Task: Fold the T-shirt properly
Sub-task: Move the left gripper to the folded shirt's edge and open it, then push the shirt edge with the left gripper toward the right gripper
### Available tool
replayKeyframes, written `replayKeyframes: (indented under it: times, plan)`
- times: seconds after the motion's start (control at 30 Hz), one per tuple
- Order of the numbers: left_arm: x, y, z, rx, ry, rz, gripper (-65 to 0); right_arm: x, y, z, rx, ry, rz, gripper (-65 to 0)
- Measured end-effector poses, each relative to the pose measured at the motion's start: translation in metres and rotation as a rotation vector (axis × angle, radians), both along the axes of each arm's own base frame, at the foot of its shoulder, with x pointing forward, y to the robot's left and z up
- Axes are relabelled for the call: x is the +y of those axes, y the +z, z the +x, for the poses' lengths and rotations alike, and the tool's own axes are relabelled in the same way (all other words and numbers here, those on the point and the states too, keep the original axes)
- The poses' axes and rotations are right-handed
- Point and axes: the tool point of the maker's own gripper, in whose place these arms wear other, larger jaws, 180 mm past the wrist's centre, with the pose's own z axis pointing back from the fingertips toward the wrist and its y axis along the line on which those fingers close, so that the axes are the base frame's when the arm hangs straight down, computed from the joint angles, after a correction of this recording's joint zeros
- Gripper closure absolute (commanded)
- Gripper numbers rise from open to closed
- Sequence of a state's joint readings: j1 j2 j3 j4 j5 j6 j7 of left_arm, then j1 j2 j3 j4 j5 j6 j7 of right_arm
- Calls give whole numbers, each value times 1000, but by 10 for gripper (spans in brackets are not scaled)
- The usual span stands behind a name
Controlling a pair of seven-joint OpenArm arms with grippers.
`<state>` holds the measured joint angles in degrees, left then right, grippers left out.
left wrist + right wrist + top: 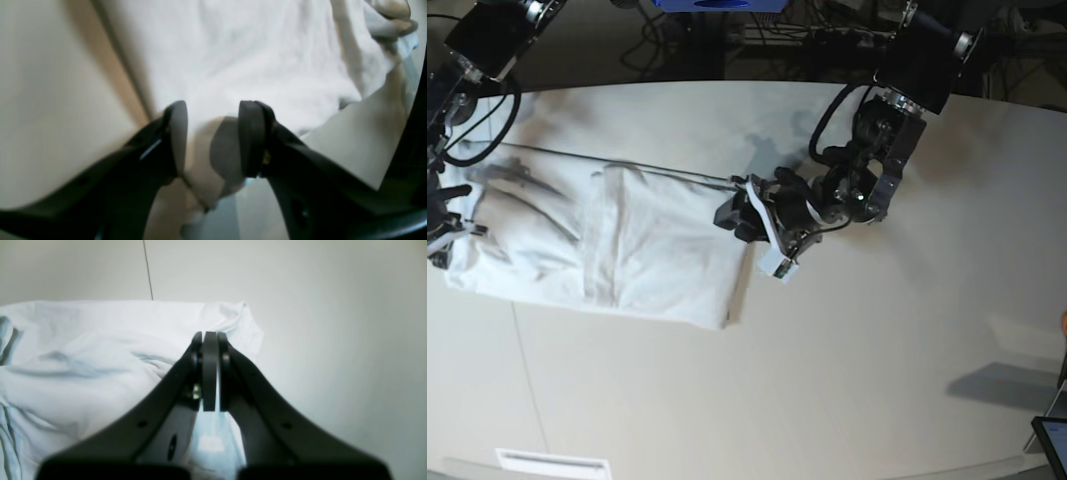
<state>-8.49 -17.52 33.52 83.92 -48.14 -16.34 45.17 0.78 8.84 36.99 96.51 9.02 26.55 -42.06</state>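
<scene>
Lying folded lengthwise on the off-white table (857,340), the T-shirt (617,240) stretches between the two arms, with a long straight upper edge and a squared corner on the side nearer the left gripper (739,215). That gripper sits just beside the shirt's end; in the left wrist view its jaws stand partly apart with nothing clamped between the pads (248,138), and the white cloth begins just beyond the fingertips. Past the left gripper, away from the shirt, the tabletop runs bare and wide to its far edge. Behind the arm, dark cables (727,40) crowd the space beyond the table's rear edge.

The right gripper (210,340) is closed, its pads pressed together; cloth lies directly under and ahead of it, but whether a fold is pinched cannot be told. To its outer side the table is bare; one thin seam (148,270) runs from the shirt toward the table's front.
</scene>
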Motion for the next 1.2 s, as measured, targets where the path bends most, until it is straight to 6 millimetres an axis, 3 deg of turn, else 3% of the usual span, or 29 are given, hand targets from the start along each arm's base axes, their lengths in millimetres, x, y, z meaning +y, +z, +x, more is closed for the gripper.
replayKeyframes:
  times: [0.17, 0.37, 0.47, 0.57, 0.63, 0.67, 0.73, 0.87, 1.03, 1.2]
  plan:
    - [25, -4, -1, 17, 78, -1, -255, -1, -2, -1, 3, -4, 3, -23]
    - [42, 1, -1, 2, 133, 15, -255, -9, -26, -12, 27, -57, 106, -128]
    - [35, 37, -1, -81, 123, -30, -264, -18, -29, -17, -24, -96, 205, -158]
    - [26, 103, 20, -265, 121, -109, -270, -20, -35, -20, -16, -91, 221, -162]
    - [18, 138, 24, -350, 109, -170, -317, -16, -37, -21, 7, -58, 220, -161]
    - [18, 143, 24, -348, 114, -199, -348, -15, -38, -20, 13, -52, 220, -161]
    - [30, 135, 25, -314, 151, -202, -411, -13, -40, -22, 29, -43, 222, -161]
    - [73, 96, 36, -227, 266, -107, -504, -15, -42, -25, 37, -45, 220, -161]
    - [69, 83, 38, -177, 275, -148, -534, -15, -41, -24, 39, -37, 217, -161]
    - [67, 30, 32, -15, 348, -159, -532, -13, -42, -24, 39, -35, 221, -160]
